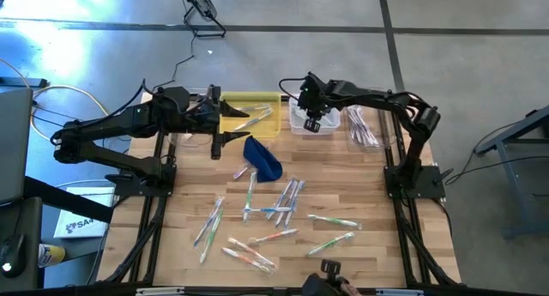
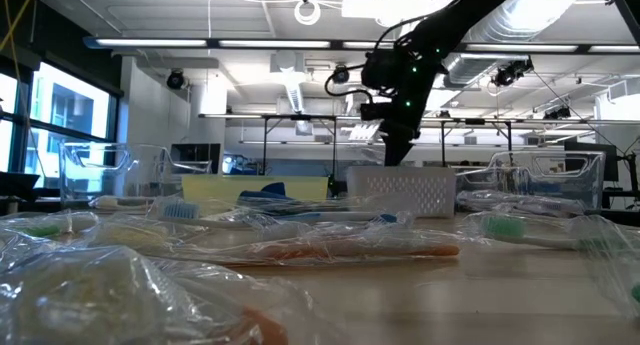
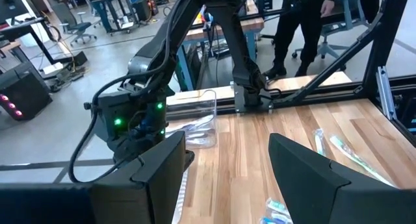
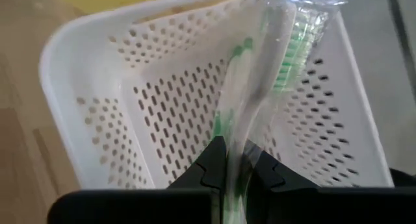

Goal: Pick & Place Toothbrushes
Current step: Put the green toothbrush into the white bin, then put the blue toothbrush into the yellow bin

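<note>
Toothbrushes (image 1: 273, 212) — high view: most lie loose across the near half of the worktop (image 1: 343, 176), a few already in the yellow tray (image 1: 257, 103) and in the clear bin (image 1: 364, 129) at the far right. The right claw (image 1: 312, 123) hangs over the white basket (image 1: 302, 117). The left claw (image 1: 230, 124) waits beside the yellow tray, above the blue pouch (image 1: 262, 157).

Low view: the right arm comes down just behind the basket's front wall — a low or slanted release could catch the rim.

Left wrist view: left claw's fingers stand wide apart, holding nothing.

Right wrist view: right claw (image 4: 235, 167) is clamped on a wrapped green toothbrush (image 4: 260, 74), head over the basket's far rim. Grip sits at the handle end, so the slick wrapper may cling or the brush may tip out over the edge.
</note>
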Action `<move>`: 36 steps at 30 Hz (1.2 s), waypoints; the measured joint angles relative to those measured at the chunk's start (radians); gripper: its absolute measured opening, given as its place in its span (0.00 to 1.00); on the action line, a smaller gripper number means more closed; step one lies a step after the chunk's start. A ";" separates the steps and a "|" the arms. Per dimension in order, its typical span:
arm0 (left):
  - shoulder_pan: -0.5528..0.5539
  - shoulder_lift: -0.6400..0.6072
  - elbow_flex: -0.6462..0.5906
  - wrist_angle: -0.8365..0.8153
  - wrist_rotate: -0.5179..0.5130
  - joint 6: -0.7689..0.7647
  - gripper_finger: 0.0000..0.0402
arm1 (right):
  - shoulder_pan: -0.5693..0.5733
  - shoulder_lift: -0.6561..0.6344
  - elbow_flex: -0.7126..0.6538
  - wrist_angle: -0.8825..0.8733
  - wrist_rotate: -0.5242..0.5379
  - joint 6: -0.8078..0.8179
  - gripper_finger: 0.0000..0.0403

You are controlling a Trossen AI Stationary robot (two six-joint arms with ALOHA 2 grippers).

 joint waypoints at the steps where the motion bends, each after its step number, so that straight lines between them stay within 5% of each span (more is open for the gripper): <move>1: 0.000 0.000 0.000 -0.003 0.000 0.000 0.54 | 0.000 0.003 0.000 0.005 -0.003 0.004 0.05; 13: 0.000 0.000 0.000 -0.034 0.000 0.000 0.54 | 0.033 -0.040 0.000 0.022 0.032 0.015 0.38; 36: 0.000 0.000 0.000 -0.007 -0.003 -0.001 0.54 | 0.176 -0.424 0.000 0.132 -0.014 0.140 0.33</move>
